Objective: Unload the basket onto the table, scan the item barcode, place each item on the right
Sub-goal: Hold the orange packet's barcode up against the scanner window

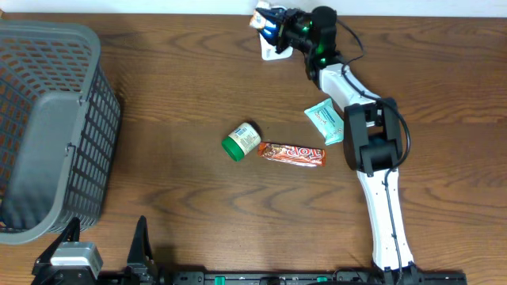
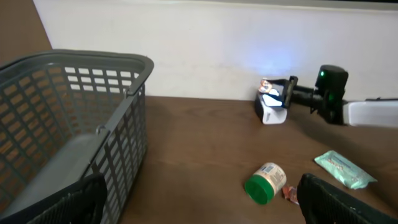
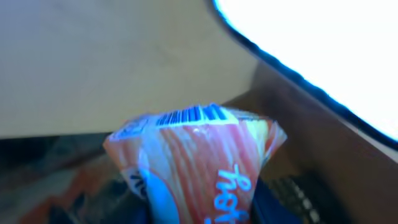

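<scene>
Snack packet [image 3: 199,155]: held at far edge of table [image 1: 174,103], close over white scanner [image 1: 274,53], barcode strip showing | right gripper [image 1: 273,28]: clamped on it | left gripper [image 1: 107,237]: jaws wide apart, holding nothing

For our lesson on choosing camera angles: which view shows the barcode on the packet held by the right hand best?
Right wrist: the barcode runs along the top edge of the snack packet, stripes distinct. Overhead and left wrist show only the tiny packet far off, no stripes readable.
</scene>
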